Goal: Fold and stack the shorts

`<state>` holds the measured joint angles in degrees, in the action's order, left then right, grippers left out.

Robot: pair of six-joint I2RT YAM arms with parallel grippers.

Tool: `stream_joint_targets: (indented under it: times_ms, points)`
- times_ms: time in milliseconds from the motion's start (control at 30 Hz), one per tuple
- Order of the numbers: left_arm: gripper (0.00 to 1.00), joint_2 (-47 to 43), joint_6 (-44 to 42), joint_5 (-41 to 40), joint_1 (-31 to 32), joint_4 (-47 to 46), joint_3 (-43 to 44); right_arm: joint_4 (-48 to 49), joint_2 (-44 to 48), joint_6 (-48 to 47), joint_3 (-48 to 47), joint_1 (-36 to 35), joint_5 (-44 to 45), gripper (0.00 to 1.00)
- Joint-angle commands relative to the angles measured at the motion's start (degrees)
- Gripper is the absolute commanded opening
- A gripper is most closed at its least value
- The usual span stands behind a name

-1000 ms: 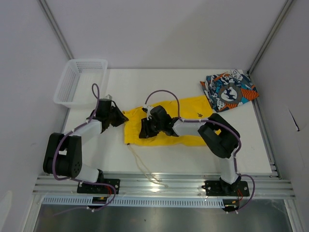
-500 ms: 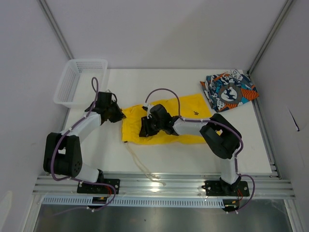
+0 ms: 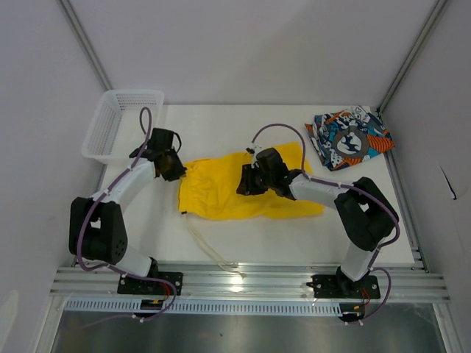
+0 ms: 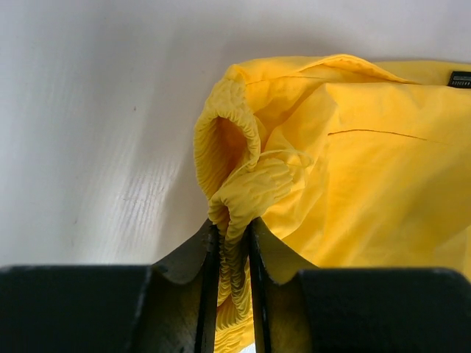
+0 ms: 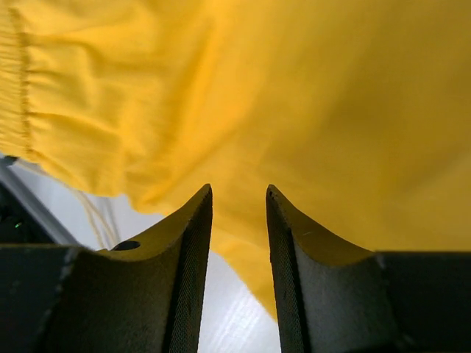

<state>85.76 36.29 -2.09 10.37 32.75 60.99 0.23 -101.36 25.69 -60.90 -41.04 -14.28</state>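
Left end effector pinching yellow shorts; tag illegible.

A white table stands in a closed booth of plain pale grey walls: back, left and right. Slim metal posts run up the two back corners. A ribbed aluminium rail edges the table's near side, catching a soft glare. Below it lies a slotted white strip, then a dull grey floor. Light is even, shadows faint.
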Motion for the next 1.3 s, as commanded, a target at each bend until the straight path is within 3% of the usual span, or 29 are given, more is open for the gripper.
stream_joint_targets:
  times_ms: [0,200,400,567,733,867,1067,1267]
  points:
    - [0.21,0.5,-2.4,-4.1,0.3,4.3,4.5,-2.2,2.7,-0.7,2.7,2.5,3.0,0.38]
    - [0.21,0.2,-4.1,-5.4,0.3,7.7,8.7,-1.1,0.1,0.1,6.1,3.2,3.9,0.31]
    - [0.21,0.6,-6.6,-5.8,0.4,12.2,16.5,-0.8,-2.2,3.0,6.8,-2.4,6.3,0.17]
    - [0.22,4.3,-9.4,-10.2,0.6,18.5,24.2,1.8,-3.3,5.5,6.7,-7.6,7.9,0.17]
    - [0.22,6.4,-10.9,-10.2,0.6,17.8,25.7,0.3,1.4,4.5,7.9,-7.3,9.6,0.34]
    - [0.22,8.2,-11.8,-10.3,0.5,17.4,26.0,-4.4,11.7,2.6,10.1,-7.2,13.8,0.48]
    - [0.22,9.6,-12.2,-12.8,0.5,18.4,28.4,-13.5,25.2,5.1,18.2,-6.3,20.1,0.57]
    - [0.23,11.5,-12.8,-13.7,0.4,19.2,30.8,-23.9,40.0,9.2,26.4,-1.2,19.9,0.63]
